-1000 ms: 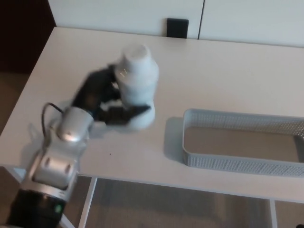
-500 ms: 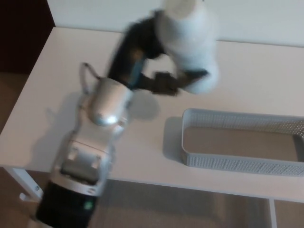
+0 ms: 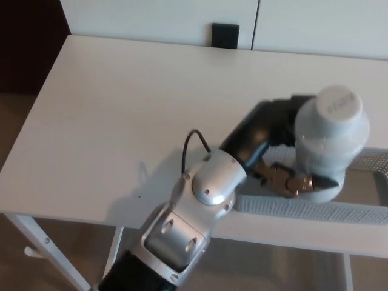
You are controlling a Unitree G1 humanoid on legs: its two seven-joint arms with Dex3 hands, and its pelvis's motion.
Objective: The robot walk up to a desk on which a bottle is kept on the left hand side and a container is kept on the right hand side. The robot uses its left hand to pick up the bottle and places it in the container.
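Right of centre, left hand (image 3: 276,160) has its fingers (image 3: 291,182) closed around the white bottle (image 3: 327,145), upright over the grey container (image 3: 291,207) on the desk (image 3: 121,115). Risk: letting go from height may topple it or clip the rim.

Single head view, taken from above and looking steeply down over the near edge of the white desk (image 3: 109,121) toward the wall behind it. The left arm (image 3: 200,200) fills the close foreground, entering from the bottom edge.
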